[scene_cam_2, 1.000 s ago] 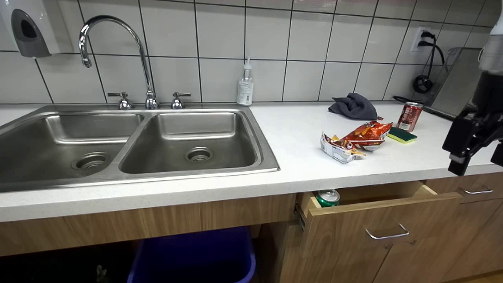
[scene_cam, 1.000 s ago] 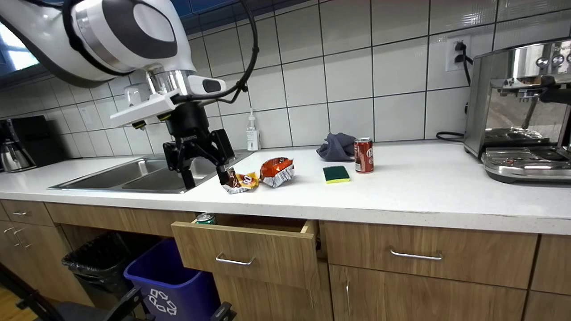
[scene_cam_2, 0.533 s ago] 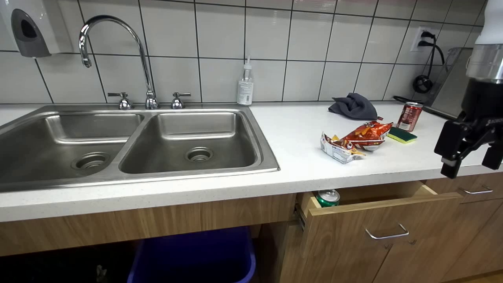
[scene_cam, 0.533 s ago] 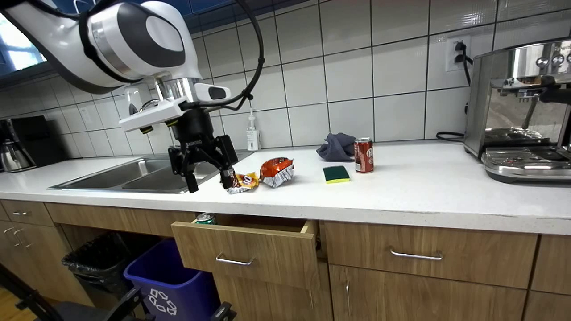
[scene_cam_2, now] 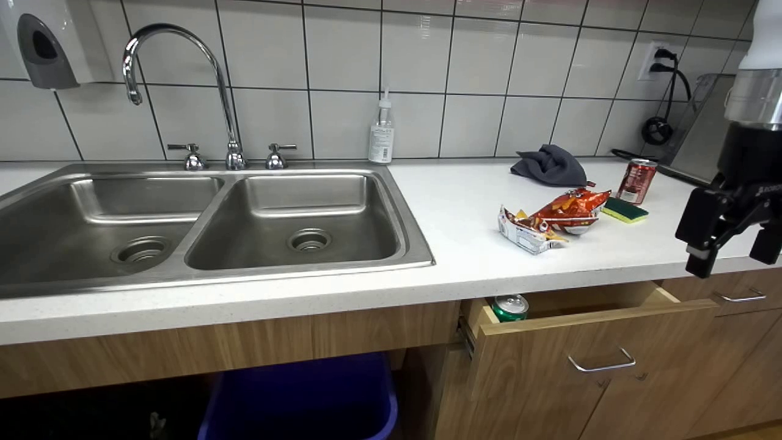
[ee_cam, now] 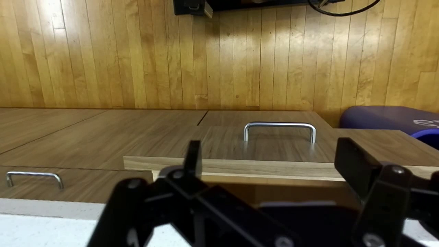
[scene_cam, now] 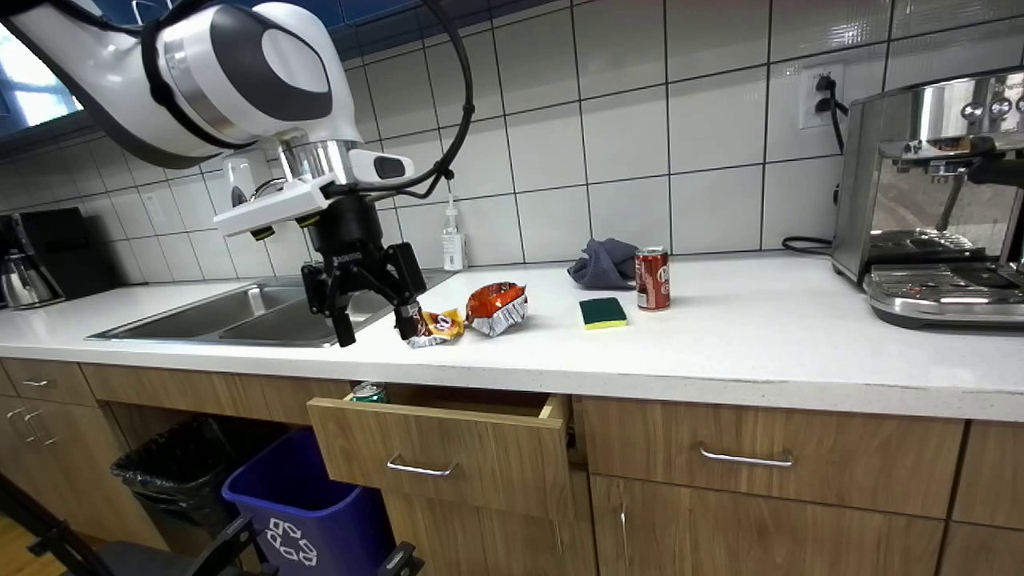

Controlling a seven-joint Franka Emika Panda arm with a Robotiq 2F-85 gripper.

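Note:
My black gripper (scene_cam: 377,332) hangs pointing down above the partly pulled-out wooden drawer (scene_cam: 440,456), its fingers wide apart with nothing between them. In the wrist view the gripper (ee_cam: 269,145) spreads across the drawer's top edge, and the drawer's silver handle (ee_cam: 279,124) shows between the fingertips without contact. Inside the drawer, at one end, sits a green can (scene_cam_2: 511,307). On the counter behind the gripper lie a crumpled yellow-brown snack bag (scene_cam: 436,326) and a red-orange snack bag (scene_cam: 496,306). One finger partly covers the yellow-brown bag in an exterior view.
A red can (scene_cam: 653,278), a green-yellow sponge (scene_cam: 603,312) and a grey cloth (scene_cam: 604,264) rest on the counter (scene_cam: 760,344). A double sink (scene_cam_2: 415,244) and an espresso machine (scene_cam: 852,200) flank them. Below are a blue recycling bin (scene_cam: 312,520) and a black-lined bin (scene_cam: 184,456).
My arm and gripper shifted sideways a little and sank slightly early in the past second, then stayed still. The fingers kept their spread. Drawer, cans and bags have not moved.

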